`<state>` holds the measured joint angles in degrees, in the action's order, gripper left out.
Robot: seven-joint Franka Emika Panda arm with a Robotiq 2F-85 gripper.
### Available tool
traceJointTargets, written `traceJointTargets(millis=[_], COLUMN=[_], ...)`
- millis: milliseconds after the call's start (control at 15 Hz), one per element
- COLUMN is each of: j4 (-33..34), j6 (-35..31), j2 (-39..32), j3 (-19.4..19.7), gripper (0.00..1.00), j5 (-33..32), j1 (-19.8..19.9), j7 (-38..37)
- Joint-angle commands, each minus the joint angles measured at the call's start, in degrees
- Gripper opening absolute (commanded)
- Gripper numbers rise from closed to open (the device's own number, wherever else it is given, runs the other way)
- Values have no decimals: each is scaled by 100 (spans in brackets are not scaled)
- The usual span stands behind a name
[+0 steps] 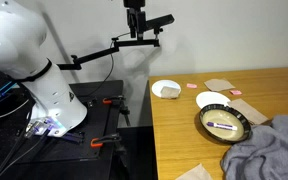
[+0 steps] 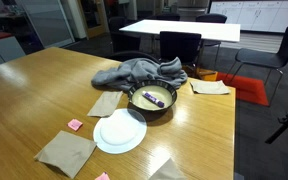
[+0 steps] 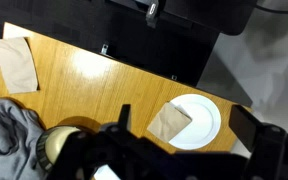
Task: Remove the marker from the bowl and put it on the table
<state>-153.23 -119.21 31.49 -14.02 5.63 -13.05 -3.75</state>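
The bowl (image 1: 224, 123) has a black rim and a cream inside and stands on the wooden table (image 1: 184, 130). The purple and white marker (image 1: 221, 125) lies inside it. Both also show in an exterior view, the bowl (image 2: 152, 104) and the marker (image 2: 154, 98). In the wrist view only part of the bowl's rim (image 3: 52, 142) shows at lower left, and the marker is hidden. My gripper (image 3: 184, 120) shows in the wrist view, high above the table. It is open and empty, its dark fingers wide apart.
A grey cloth (image 1: 269, 150) lies against the bowl. A flat white disc (image 2: 119, 131) and brown napkins (image 2: 66, 152) lie near it. A flat white plate (image 1: 165, 89) sits near the table's edge. A black stand with red clamps (image 1: 104, 140) is beside the table.
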Motion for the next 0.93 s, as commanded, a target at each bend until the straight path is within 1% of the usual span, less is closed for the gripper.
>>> traceJointTargets(millis=[0,733,867], j4=[6,6,42], j6=[6,6,-107], j2=[-8,-9,-69], j3=[56,57,46], gripper=[100,100,100], j5=[-34,-34,-43], j1=[-57,-58,13], j7=[-28,-28,-161])
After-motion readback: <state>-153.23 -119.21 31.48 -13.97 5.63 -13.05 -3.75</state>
